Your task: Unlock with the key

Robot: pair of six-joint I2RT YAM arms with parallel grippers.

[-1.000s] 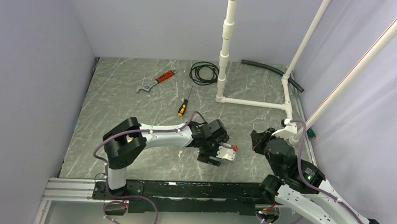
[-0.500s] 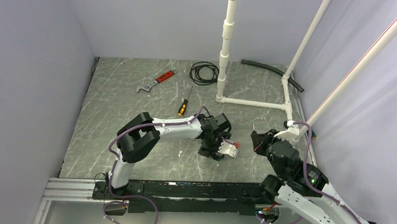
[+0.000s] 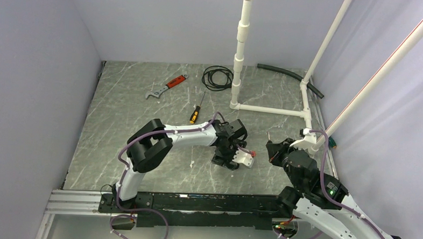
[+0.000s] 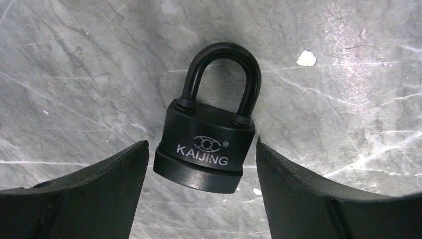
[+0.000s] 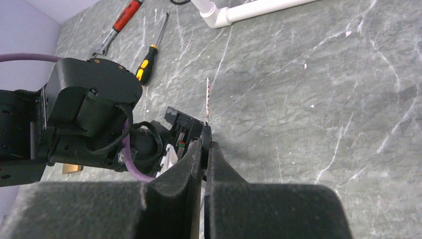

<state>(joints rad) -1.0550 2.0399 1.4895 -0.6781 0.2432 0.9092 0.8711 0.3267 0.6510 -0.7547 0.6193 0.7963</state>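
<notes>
On the table [image 3: 144,122]: we count one padlock [image 4: 206,134], lying flat.
Key [image 5: 207,99]: one, pinched in our closed right gripper [image 5: 205,134].
Left gripper [image 4: 201,147]: wide, straddling the padlock, holding nothing.

The grey marbled worktop [image 3: 124,121] is walled in pale lilac on three sides. Near its far edge a wrench [image 3: 166,87] with a red handle lies at a slant. To its right a coil of black cable [image 3: 217,77] lies flat beside a white pipe upright [image 3: 239,50]. A screwdriver [image 3: 197,110] with a yellow and black handle lies nearer, between the wrench and the upright's foot. A black hose [image 3: 290,77] curves through the far right corner. A white floor pipe [image 3: 269,109] runs from the upright's foot toward the right edge.
</notes>
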